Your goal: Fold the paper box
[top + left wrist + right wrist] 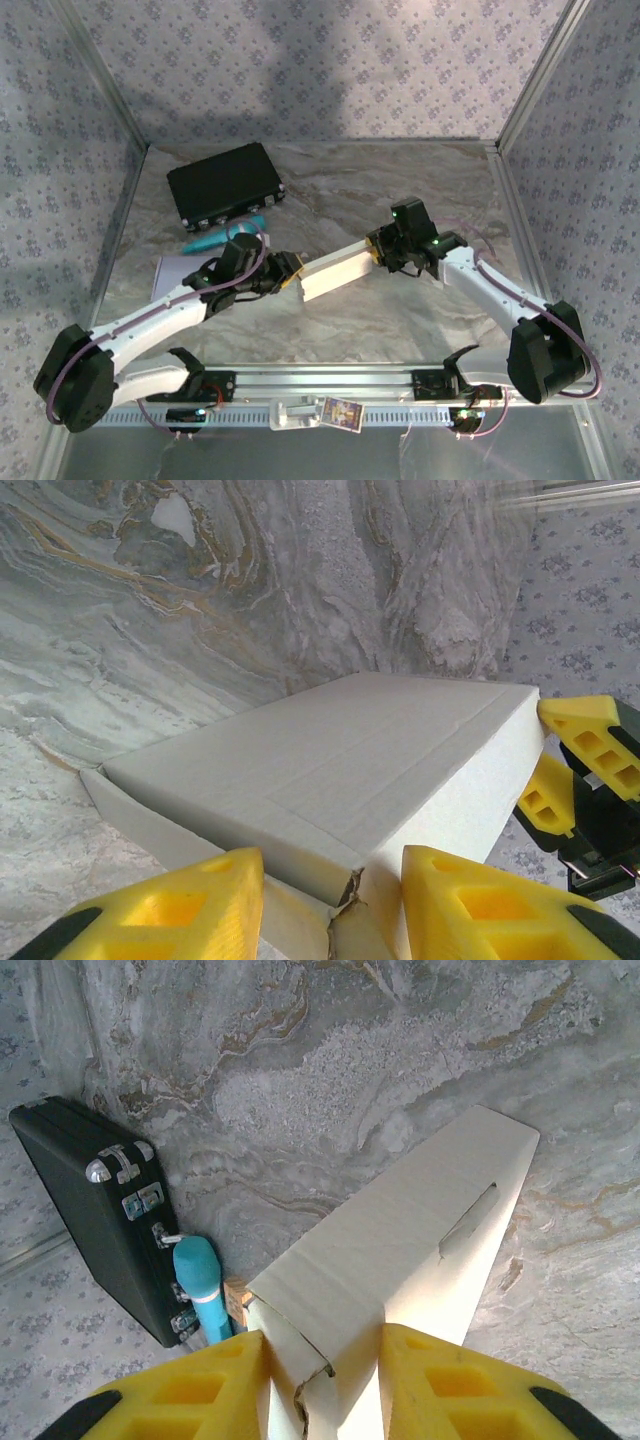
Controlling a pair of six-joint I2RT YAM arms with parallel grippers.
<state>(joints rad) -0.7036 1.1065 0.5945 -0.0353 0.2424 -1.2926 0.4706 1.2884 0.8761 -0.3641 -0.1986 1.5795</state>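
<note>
Left gripper (284, 272) opening at one end of paper box (335, 268), yellow fingers (180, 905) apart. Right gripper (377, 252) clamped on opposite end. Paper box long, white, closed, spanned between them over middle of marble table (400, 190). Black case (225, 185) and teal tool (215, 240) lay back left, near box's left end.

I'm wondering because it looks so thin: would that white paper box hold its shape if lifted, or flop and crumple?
Probably light: the paper box is thin card, as its torn corner between the left fingers shows. Likely keeps its shape, since its faces look flat and edges straight. Squeezing harder could tear it further.
</note>
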